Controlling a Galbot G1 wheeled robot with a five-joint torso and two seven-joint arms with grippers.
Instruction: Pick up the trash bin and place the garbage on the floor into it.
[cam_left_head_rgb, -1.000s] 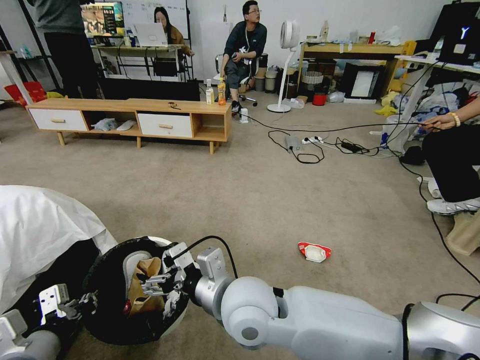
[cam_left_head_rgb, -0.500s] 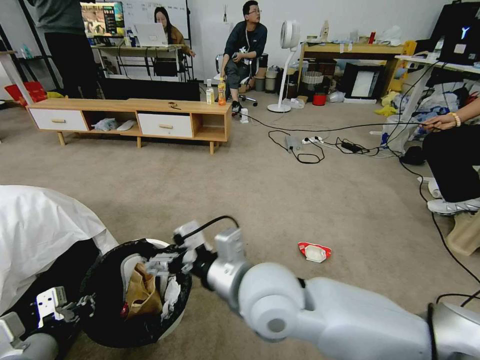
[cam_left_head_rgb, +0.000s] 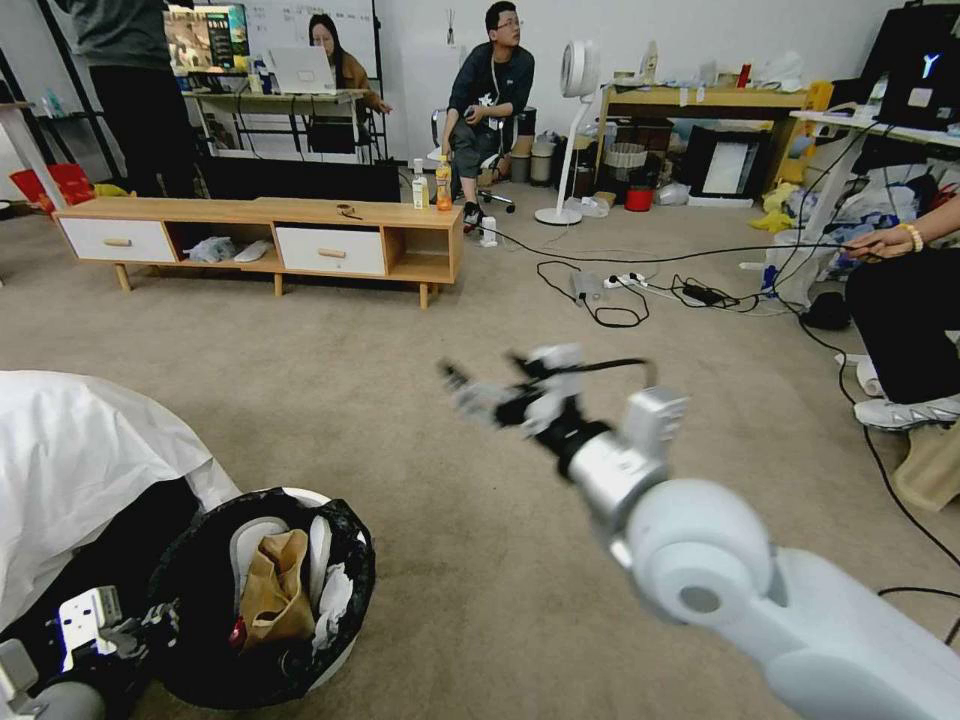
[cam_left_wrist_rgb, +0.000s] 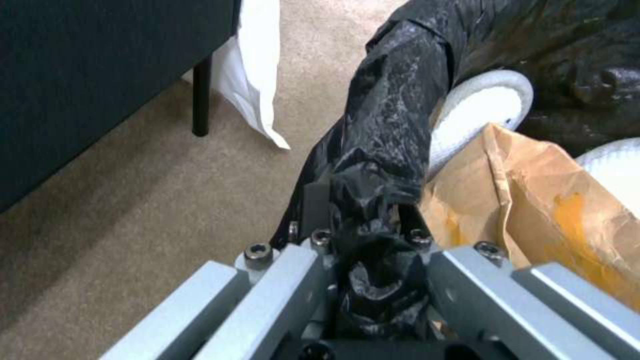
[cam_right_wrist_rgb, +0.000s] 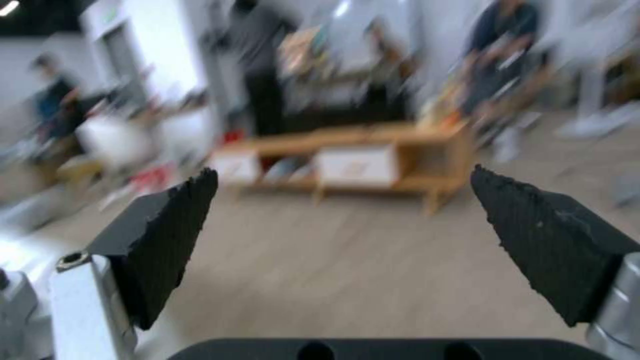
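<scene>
The trash bin (cam_left_head_rgb: 330, 655), white-rimmed with a black bag liner, hangs at the lower left of the head view. My left gripper (cam_left_head_rgb: 160, 620) is shut on its bag-covered rim. The left wrist view shows the gripper (cam_left_wrist_rgb: 363, 210) pinching the black plastic (cam_left_wrist_rgb: 393, 150) beside the tan bag. Garbage lies inside the bin: a tan paper bag (cam_left_head_rgb: 272, 590) (cam_left_wrist_rgb: 547, 200) and a white tissue (cam_left_head_rgb: 335, 595). My right gripper (cam_left_head_rgb: 465, 390) (cam_right_wrist_rgb: 343, 175) is open and holds nothing. It hovers above the beige floor (cam_left_head_rgb: 400, 440), up and to the right of the bin.
A white-draped piece of furniture (cam_left_head_rgb: 80, 450) stands close on the left. A low wooden cabinet (cam_left_head_rgb: 260, 240) with bottles on top crosses the back. Cables (cam_left_head_rgb: 620, 290) trail over the carpet at the right, near a seated person's legs (cam_left_head_rgb: 900, 330).
My right gripper has lifted out of the bin and swung up and to the right, empty. The tan bag stays in the bin, which my left gripper still holds.
</scene>
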